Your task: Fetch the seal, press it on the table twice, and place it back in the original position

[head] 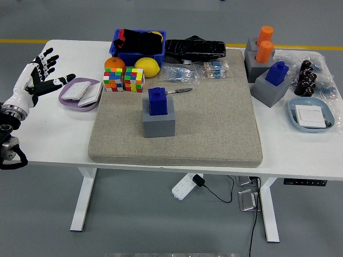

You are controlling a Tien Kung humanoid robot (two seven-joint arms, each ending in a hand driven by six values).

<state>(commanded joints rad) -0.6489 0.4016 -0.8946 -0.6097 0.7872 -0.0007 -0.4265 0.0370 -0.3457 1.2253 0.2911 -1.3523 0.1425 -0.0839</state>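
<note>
A beige mat covers the middle of the white bench. At its eleven o'clock corner stand two colour cubes, with an orange and a lemon just behind them, before a blue bin. At nine o'clock lies a purple dish. At three o'clock sits a light-blue tray.
</note>
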